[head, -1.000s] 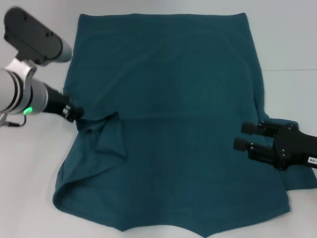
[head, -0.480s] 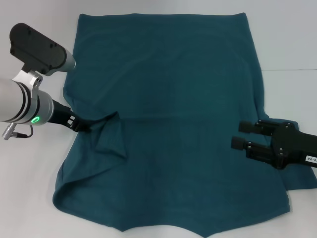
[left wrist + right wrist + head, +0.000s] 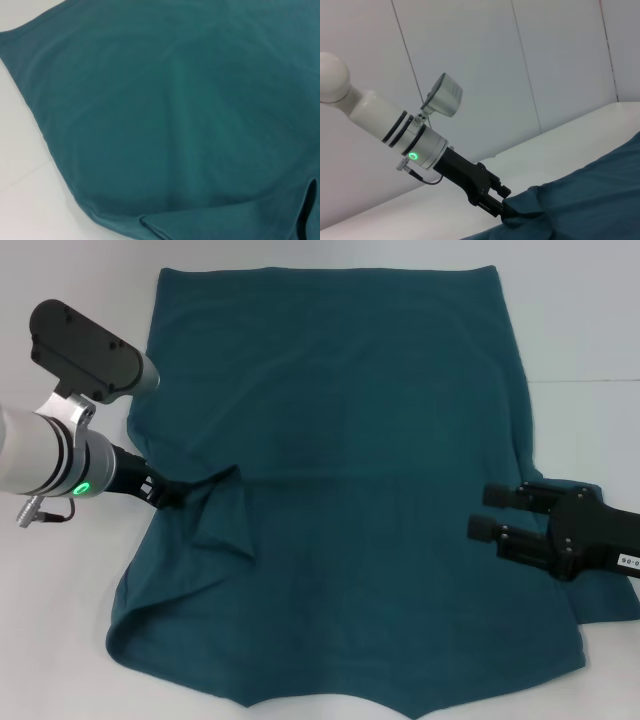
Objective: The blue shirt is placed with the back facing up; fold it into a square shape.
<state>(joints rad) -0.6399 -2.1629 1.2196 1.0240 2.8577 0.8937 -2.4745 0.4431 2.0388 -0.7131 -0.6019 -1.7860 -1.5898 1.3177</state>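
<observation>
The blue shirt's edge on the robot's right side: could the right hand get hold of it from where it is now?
Probably yes. The right hand hangs open over the blue shirt, its fingers pointing inward across the cloth, with nothing else on the fabric around it. The left hand is far across, pinching the opposite edge.

The shirt (image 3: 340,490) is lying spread across the counter (image 3: 590,320), filling the frame's middle. The left gripper (image 3: 172,494) is sitting at its left edge, the right gripper (image 3: 492,512) over its lower right.
</observation>
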